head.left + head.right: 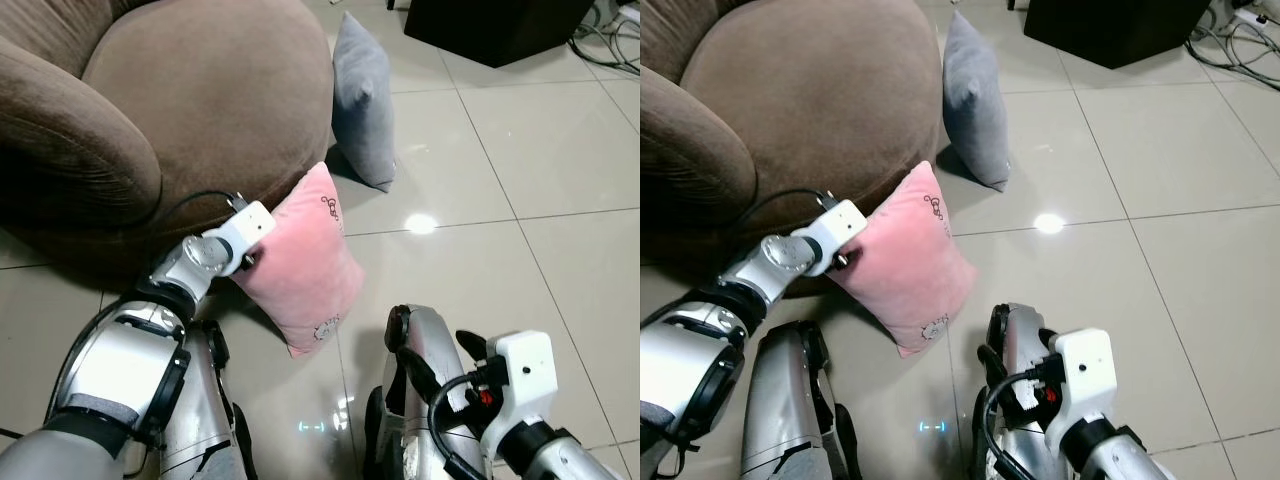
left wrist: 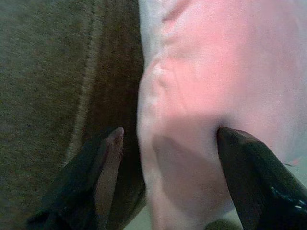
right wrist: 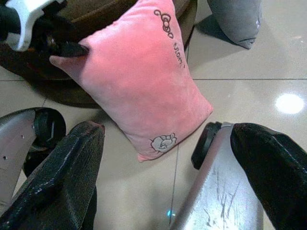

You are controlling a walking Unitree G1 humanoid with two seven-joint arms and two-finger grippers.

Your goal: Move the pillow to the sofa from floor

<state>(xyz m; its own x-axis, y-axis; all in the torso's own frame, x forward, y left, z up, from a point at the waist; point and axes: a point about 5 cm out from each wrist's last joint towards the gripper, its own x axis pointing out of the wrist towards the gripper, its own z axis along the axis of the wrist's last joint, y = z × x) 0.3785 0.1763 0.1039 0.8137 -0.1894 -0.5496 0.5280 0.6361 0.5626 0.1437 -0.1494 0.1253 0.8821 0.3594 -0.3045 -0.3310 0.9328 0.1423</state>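
A pink pillow (image 1: pixel 305 262) stands on the tiled floor, leaning against the front of the brown sofa (image 1: pixel 200 100). My left gripper (image 2: pixel 170 134) is at the pillow's upper left edge, next to the sofa. It is open, with one finger (image 2: pixel 108 158) on the sofa side and the other finger (image 2: pixel 249 167) pressing into the pink face. My right gripper (image 3: pixel 168 129) hangs low at my right side, open with nothing between its fingers, facing the pillow from a short way off.
A grey pillow (image 1: pixel 362 100) leans against the sofa just beyond the pink one. A black cabinet (image 1: pixel 490 25) and loose cables (image 1: pixel 610 40) lie at the far right. My silver legs (image 1: pixel 430 380) stand close to the pillow's lower corner.
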